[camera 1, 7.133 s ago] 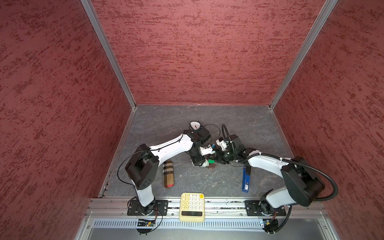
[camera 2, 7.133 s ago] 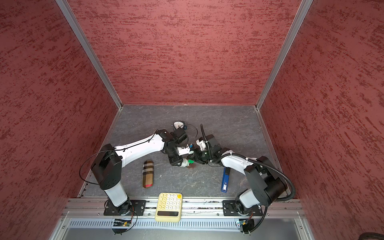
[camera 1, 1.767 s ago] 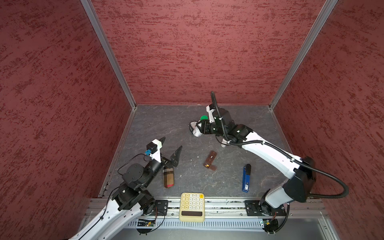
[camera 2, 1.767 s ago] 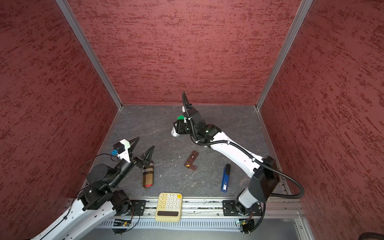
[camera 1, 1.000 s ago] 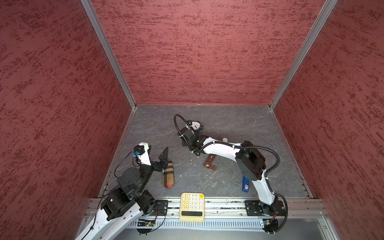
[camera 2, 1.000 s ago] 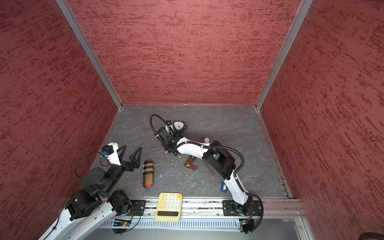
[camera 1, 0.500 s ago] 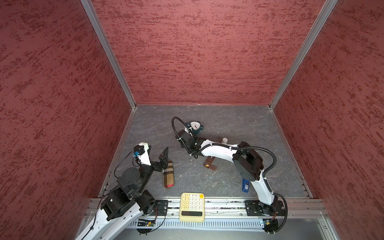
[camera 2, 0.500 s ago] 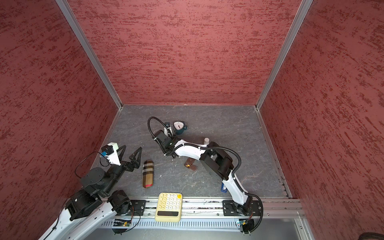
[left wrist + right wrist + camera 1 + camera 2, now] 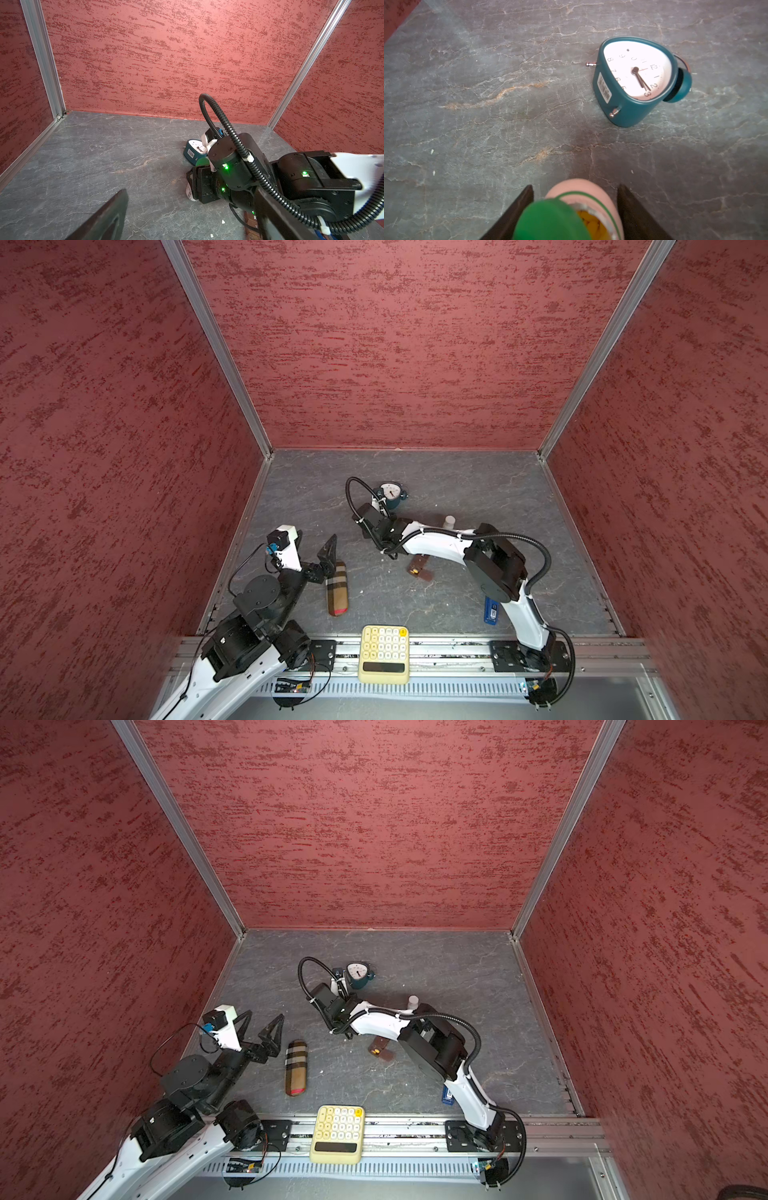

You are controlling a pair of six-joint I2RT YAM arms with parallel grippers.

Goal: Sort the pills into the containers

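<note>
The containers, a dark brown pill-box strip (image 9: 419, 568) (image 9: 380, 1048), lie mid-table, partly under my right forearm. Tiny white pills lie loose on the slate, one (image 9: 321, 1071) by the plaid case and two (image 9: 223, 222) nearer the strip. My right gripper (image 9: 575, 186) is low beside the clock. Its jaws stand open on either side of a white bottle (image 9: 583, 193) whose green cap (image 9: 550, 220) is flipped back, with a gap at each finger. From above, the wrist hides that bottle. My left gripper (image 9: 259, 1025) hangs open and empty at the left, above the table.
A teal alarm clock (image 9: 390, 494) (image 9: 633, 83) lies just behind the right gripper. A small white bottle (image 9: 449, 522) stands behind the right forearm. A plaid case (image 9: 336, 589), a yellow calculator (image 9: 384, 653) on the front rail and a blue lighter (image 9: 491, 611) lie nearer the front.
My right gripper's jaws have spread apart off the green-capped bottle. The right arm has moved sideways to the left. The left arm has risen and moved away to the left.
</note>
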